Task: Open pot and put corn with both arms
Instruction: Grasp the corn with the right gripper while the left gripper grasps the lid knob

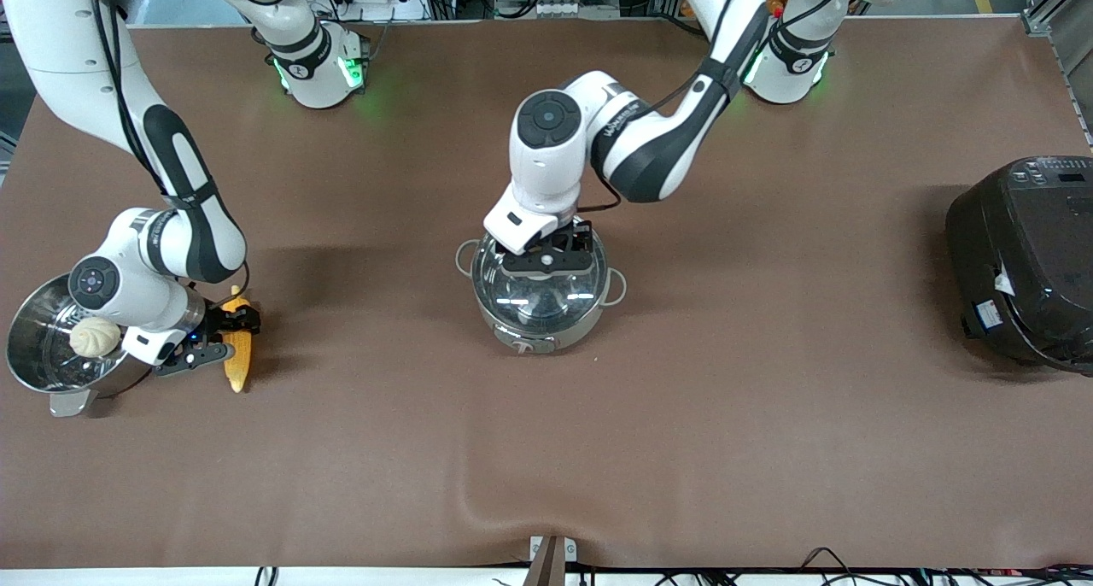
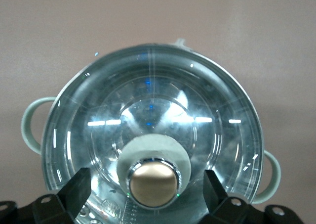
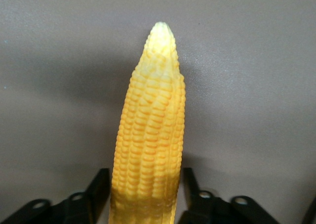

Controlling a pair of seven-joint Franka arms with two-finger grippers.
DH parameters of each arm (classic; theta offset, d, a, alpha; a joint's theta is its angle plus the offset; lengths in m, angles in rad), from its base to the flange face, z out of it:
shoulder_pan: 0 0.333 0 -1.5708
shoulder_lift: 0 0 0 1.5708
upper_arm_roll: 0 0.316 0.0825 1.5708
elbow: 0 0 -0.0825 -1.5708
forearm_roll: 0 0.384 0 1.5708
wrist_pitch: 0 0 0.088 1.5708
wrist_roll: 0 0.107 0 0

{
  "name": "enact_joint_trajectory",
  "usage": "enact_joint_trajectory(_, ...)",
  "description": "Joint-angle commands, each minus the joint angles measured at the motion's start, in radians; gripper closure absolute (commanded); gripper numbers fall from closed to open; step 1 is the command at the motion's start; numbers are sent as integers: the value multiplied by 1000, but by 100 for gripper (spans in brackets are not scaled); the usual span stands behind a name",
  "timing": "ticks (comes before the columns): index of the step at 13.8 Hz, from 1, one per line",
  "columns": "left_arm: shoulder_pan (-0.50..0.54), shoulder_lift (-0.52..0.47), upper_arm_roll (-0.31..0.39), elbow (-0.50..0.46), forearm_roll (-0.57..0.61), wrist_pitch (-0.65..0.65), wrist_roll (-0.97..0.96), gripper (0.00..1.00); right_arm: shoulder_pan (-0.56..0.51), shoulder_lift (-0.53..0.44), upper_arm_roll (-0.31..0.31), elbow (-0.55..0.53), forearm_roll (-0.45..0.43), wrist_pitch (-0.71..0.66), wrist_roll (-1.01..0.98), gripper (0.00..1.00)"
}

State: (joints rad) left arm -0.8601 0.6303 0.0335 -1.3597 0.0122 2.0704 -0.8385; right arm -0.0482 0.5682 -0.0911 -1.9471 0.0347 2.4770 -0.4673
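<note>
The corn (image 1: 237,351) lies on the table (image 1: 683,415) beside the steamer pot (image 1: 34,347) holding a bun (image 1: 95,336), with the right claw (image 1: 224,340) spread around it. Farther back, mid-table, the lidded pot (image 1: 540,294) sits under the left claw (image 1: 546,257), spread beside the lid knob (image 2: 153,183).

Both arms are glossy white shells with black joint bands and round black caps at the joints. The left arm (image 1: 632,142) carries grey lettering on its forearm and a black cable clipped along it. The right arm (image 1: 171,202) has a long black inlay and thin black cables. Both bases glow green. The grippers are black, with round screw holes in their finger mounts (image 2: 45,200).
</note>
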Motion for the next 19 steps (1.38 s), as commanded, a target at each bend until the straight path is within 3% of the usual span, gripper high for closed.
enact_joint_trajectory(1, -17, 23, 17, 28, 38, 1, -20, 0, -9, -22, 8, 16, 13, -16, -83, 76)
enact_joint_trajectory(3, -17, 29, 19, 27, 41, 1, -17, 0, -6, -54, 10, 46, 14, -100, -109, 79)
enact_joint_trajectory(6, -17, 37, 14, 27, 83, 1, -13, 0, 11, -99, 10, 173, 56, -352, -105, 83)
enact_joint_trajectory(9, -17, 43, 13, 28, 74, 1, -28, 4, 44, -111, 10, 301, 60, -512, -91, 78)
enact_joint_trajectory(10, -17, 39, 8, 28, 54, -3, -87, 86, 60, -126, 10, 307, 62, -517, -85, 78)
enact_joint_trajectory(11, -17, 38, 9, 28, 23, -4, -124, 100, 94, -142, 8, 307, 62, -518, -50, 79)
enact_joint_trajectory(16, -17, 22, 8, 28, 9, -15, -137, 100, 286, -217, 10, 307, 62, -576, 278, 81)
enact_joint_trajectory(19, -5, -39, 11, 28, 9, -71, -134, 100, 391, -228, 8, 323, 63, -575, 438, 81)
